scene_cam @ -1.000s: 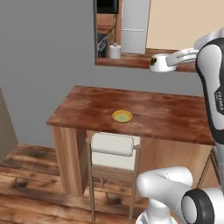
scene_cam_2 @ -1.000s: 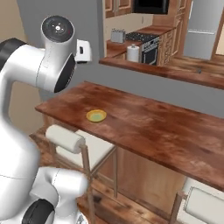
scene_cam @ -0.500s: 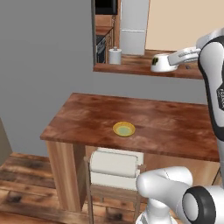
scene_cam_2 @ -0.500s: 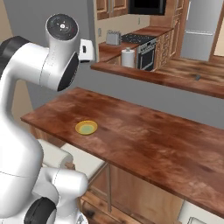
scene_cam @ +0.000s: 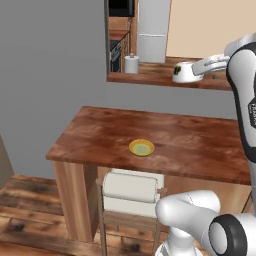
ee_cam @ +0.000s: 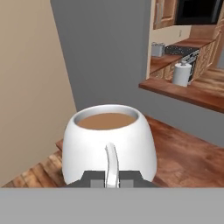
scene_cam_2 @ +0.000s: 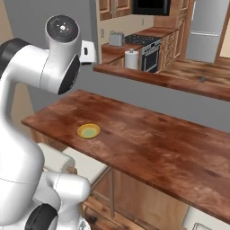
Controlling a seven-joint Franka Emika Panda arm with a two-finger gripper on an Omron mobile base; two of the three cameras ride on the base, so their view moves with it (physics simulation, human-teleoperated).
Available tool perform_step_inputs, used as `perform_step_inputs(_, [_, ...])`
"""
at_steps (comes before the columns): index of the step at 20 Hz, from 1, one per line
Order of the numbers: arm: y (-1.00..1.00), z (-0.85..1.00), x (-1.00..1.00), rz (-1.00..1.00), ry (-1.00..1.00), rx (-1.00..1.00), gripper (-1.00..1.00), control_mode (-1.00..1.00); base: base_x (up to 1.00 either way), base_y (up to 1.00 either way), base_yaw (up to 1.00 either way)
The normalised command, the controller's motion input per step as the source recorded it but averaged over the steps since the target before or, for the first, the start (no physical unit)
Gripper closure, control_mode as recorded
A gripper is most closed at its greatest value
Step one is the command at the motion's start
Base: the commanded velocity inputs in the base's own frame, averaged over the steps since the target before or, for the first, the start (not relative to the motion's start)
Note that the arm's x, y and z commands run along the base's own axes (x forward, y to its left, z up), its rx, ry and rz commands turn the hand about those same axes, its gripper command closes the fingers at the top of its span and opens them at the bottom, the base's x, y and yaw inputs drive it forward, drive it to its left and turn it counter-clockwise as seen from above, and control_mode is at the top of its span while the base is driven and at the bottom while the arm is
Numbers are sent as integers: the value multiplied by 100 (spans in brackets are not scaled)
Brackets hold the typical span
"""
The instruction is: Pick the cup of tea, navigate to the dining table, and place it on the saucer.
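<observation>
Since the earlier pictures the whole scene has slid, so the base has driven, not the things on the table. Now the dining table [scene_cam: 200, 145] looks bigger and nearer, and the saucer [scene_cam: 142, 147] sits lower in the left base view. It looks like the drive to the table is almost done.

The cup of tea [ee_cam: 108, 142] is up in the air, held by the gripper [ee_cam: 111, 180]. The two dark fingers are shut tight on the cup's handle. The cup stands upright and the brown tea is level inside it. In the left base view the cup [scene_cam: 184, 71] hangs high above the far side of the table, well apart from the yellow saucer. The saucer has nothing on it. The cup has to come over the saucer and go down, so that part is not done yet.

Some things are hard to see. In the right base view the big white arm [scene_cam_2: 54, 67] covers the cup. The fingertips are mostly hidden under the cup in the hand view. The pattern on the cup is too small to make out. A white chair [scene_cam: 131, 187] is tucked under the table, and its legs are partly hidden. A white canister [scene_cam: 131, 64] stands on the far counter [scene_cam: 150, 77].
</observation>
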Motion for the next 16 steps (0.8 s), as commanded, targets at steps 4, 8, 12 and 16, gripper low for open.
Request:
perform_step_inputs(4, [0, 0, 0, 0, 0, 0, 100, 100, 0, 0, 0])
perform_step_inputs(8, [0, 0, 0, 0, 0, 0, 100, 100, 0, 0, 0])
perform_step_inputs(12, [0, 0, 0, 0, 0, 0, 100, 100, 0, 0, 0])
perform_step_inputs(16, [-8, -11, 4, 4, 0, 0, 100, -100, 0, -2, 1])
